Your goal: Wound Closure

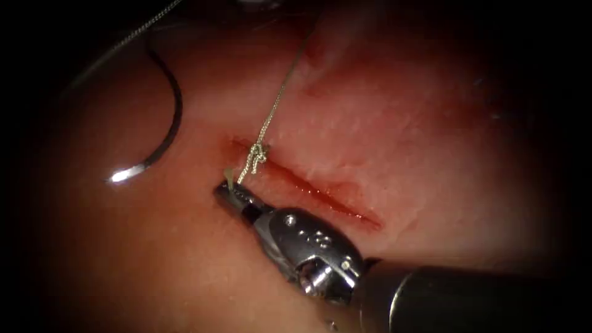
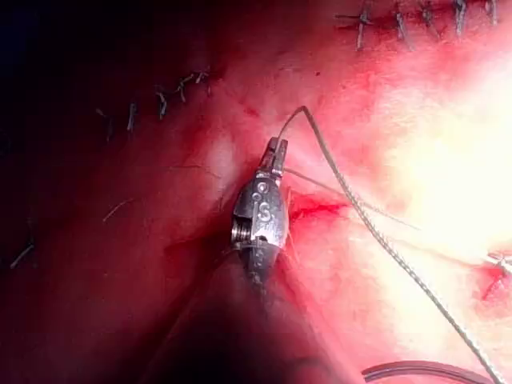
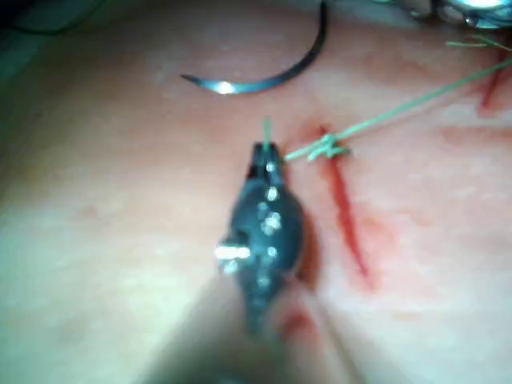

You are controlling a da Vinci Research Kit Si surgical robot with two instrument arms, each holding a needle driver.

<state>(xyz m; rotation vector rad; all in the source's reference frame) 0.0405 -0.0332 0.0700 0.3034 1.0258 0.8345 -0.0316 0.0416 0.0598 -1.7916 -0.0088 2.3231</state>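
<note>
You're at a surgical practice bench: pale tissue [image 1: 382,123] with older stitch rows [image 2: 160,100] beside its cut [image 1: 308,185].

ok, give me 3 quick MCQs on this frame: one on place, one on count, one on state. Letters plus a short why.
1. Where does the needle lie?
A. on the tissue left of the cut
B. in the right tool
C. buried in the cut

2. How many knots sit on the cut?
A. none
B. one
C. three

3. What does the right tool hold?
A. the needle
B. nothing
C. the short thread end

Key: 1 A, the needle rests free on the tissue, left of the cut. 2 B, a single knot shows at the cut's upper end. 3 C, its fingers are closed on the thread end beside the knot.
</note>
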